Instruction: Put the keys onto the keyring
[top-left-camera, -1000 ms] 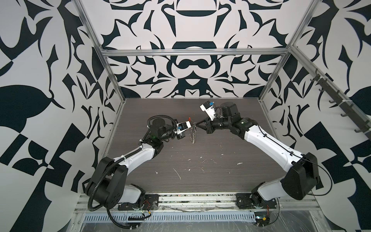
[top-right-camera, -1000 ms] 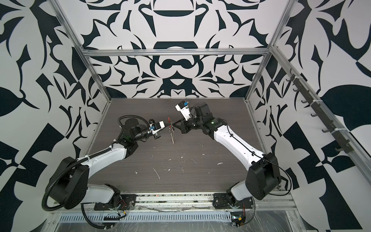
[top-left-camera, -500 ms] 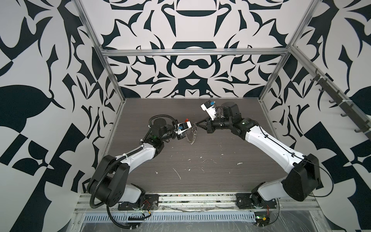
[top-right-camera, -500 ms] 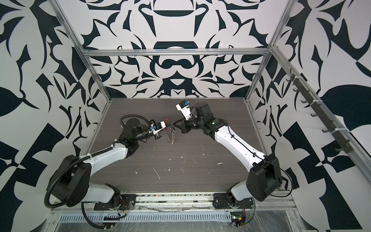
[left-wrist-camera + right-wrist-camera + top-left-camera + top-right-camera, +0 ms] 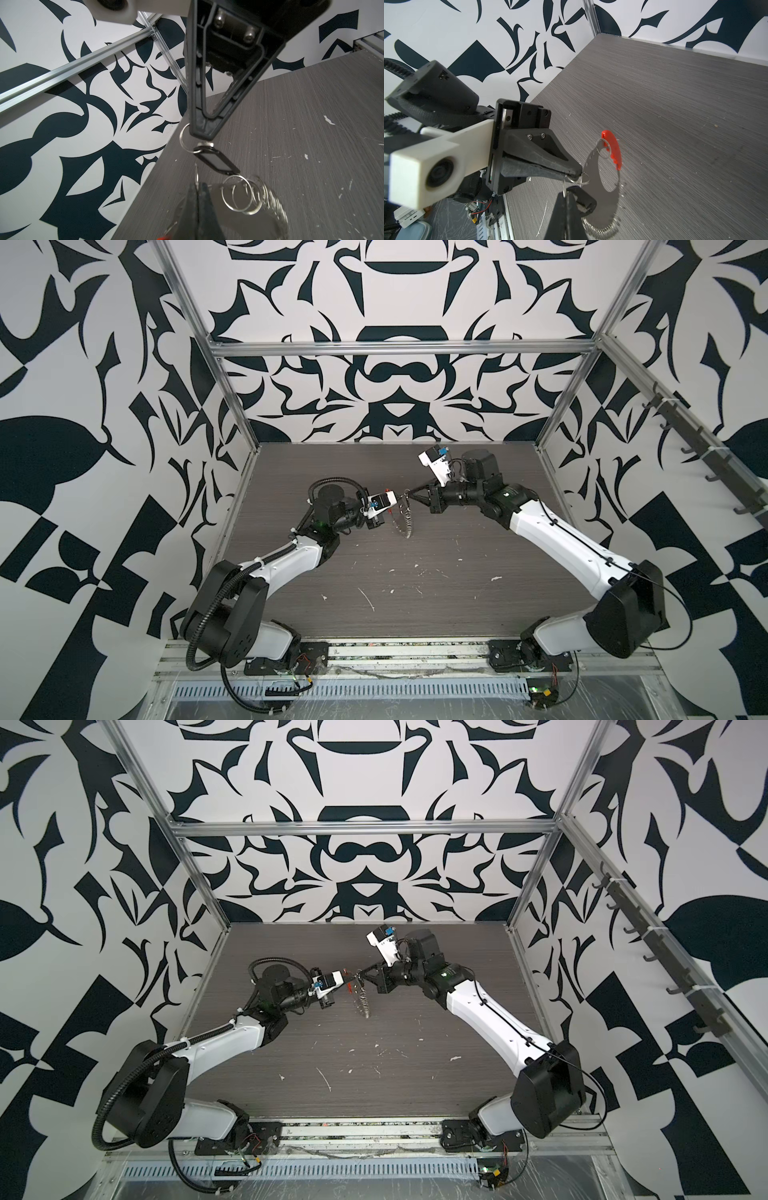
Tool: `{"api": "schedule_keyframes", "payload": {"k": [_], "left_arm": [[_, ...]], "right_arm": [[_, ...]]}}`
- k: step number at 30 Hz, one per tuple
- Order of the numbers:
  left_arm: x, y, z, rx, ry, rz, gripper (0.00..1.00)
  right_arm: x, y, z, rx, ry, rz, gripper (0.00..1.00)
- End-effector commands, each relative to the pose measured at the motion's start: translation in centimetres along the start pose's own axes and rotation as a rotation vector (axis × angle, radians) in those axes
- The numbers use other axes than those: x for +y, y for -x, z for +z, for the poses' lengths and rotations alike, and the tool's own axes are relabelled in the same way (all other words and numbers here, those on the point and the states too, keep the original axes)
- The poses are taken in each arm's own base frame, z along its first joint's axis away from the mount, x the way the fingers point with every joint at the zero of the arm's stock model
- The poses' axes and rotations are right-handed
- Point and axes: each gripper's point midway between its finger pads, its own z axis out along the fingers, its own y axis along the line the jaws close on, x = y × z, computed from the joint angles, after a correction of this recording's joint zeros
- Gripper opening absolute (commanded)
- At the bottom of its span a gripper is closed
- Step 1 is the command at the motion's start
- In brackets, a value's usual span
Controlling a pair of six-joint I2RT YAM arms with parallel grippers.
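Left gripper (image 5: 576, 175): we see its jaws pressed together on a small silver ring of the keyring (image 5: 611, 151).
Right gripper (image 5: 202, 134): jaws pinched on the silver ring of the keys (image 5: 217, 163).
Keyring position: hanging in mid-air under both meeting tips, above the table (image 5: 457, 593), just beside the black fob.

A robotics lab test cell, viewed from above. Bare aluminium bars (image 5: 399, 349) frame a booth whose walls (image 5: 83, 406) are covered in bold black-and-white abstract shapes. Two white-and-black robot arms, the left arm (image 5: 286, 564) and the right arm (image 5: 557, 539), are bolted to a metal rail (image 5: 407, 651) along the near edge of a scuffed grey wood-grain tabletop (image 5: 436, 605). Loose wiring (image 5: 540, 692) trails at the near right. A rack of hooks (image 5: 681, 420) lines the right wall.
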Motion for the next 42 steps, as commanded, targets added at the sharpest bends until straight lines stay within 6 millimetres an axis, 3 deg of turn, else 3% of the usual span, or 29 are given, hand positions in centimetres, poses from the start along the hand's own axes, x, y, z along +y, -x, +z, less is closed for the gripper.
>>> {"api": "schedule_keyframes", "payload": {"k": [1, 14, 25, 34, 42], "left_arm": [[0.7, 1.6, -0.2, -0.043, 0.018, 0.044, 0.00], [0.5, 2.0, -0.5, -0.054, 0.021, 0.071, 0.00], [0.9, 2.8, -0.8, -0.080, 0.042, 0.078, 0.00], [0.6, 2.1, -0.4, -0.055, 0.017, 0.073, 0.00], [0.7, 1.7, -0.1, -0.047, 0.013, 0.073, 0.00]], "right_arm": [[0.6, 0.8, -0.1, -0.023, 0.032, -0.012, 0.00], [-1.5, 0.6, 0.5, -0.006, -0.023, 0.085, 0.00], [-3.6, -1.0, 0.7, 0.005, -0.032, 0.178, 0.00], [-1.3, 1.2, -0.9, -0.056, 0.024, 0.106, 0.00], [0.1, 1.5, -0.9, -0.047, 0.087, 0.096, 0.00]]}}
